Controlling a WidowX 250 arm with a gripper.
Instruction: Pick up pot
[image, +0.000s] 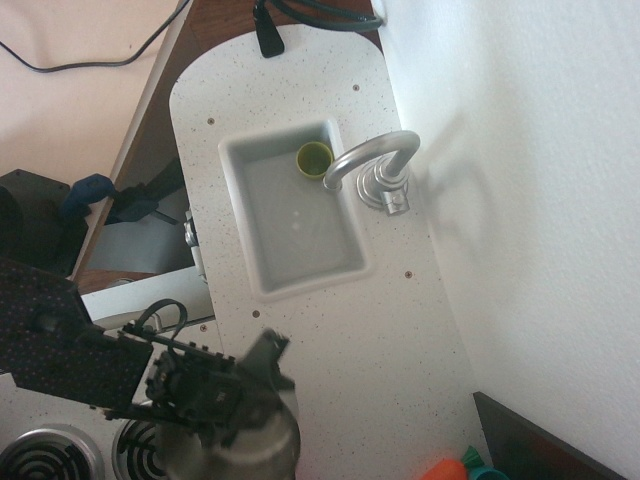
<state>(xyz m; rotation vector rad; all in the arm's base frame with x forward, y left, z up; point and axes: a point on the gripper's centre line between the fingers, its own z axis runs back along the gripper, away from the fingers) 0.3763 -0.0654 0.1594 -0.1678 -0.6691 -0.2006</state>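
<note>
The shiny steel pot (262, 447) hangs at the bottom edge of the view, looking large and close to the camera, above the stove burner (138, 442). My black gripper (236, 388) sits on the pot's upper rim and appears shut on it. The arm comes in from the left and hides much of the pot's top. The pot's wire handles are not visible.
A white sink (300, 282) holds a small olive-green cup (314, 158) beside a silver faucet (378, 162). A second burner (40, 456) is at the bottom left. Orange and teal toys (455, 468) lie at the bottom right. A white wall runs along the right.
</note>
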